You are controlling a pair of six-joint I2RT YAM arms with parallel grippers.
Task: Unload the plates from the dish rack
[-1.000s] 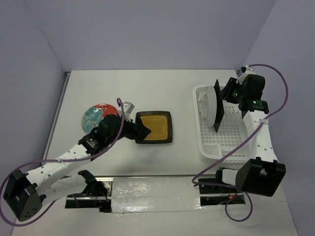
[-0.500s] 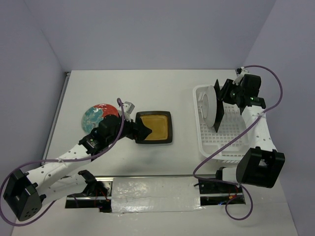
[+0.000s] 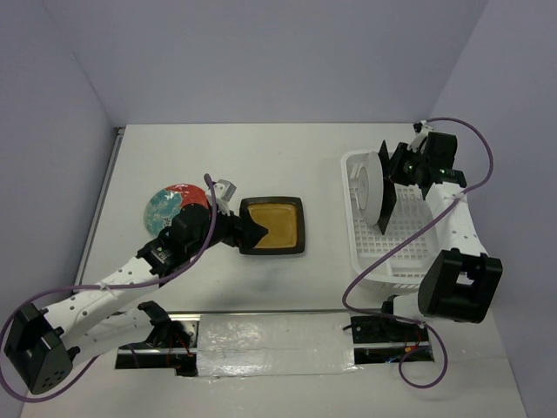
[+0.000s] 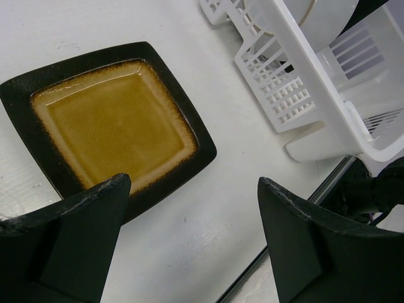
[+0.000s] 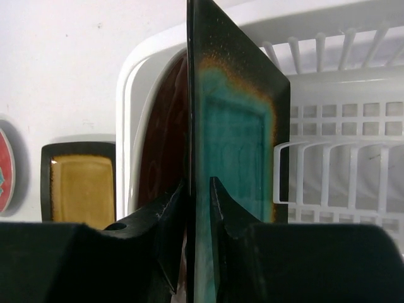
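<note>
- Right gripper (image 5: 197, 189) has narrowed since the earlier frame; its fingers are now closing on both faces of the teal square plate (image 5: 233, 139) at its edge
- Teal square plate stands upright on edge in the dish rack (image 3: 409, 252), just beside a round plate (image 3: 365, 185) that also stands in the rack
- Left gripper (image 4: 192, 189) is spread wide, holds nothing, and hovers over one corner of the amber square plate (image 4: 113, 126)
- Amber square plate lies flat on the table (image 3: 261, 157), near a round floral plate (image 3: 165, 205)

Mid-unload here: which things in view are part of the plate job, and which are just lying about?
Job: dish rack, teal plate, round plate beside it, amber plate, floral plate.
Lying about: purple cables, silver strip.
</note>
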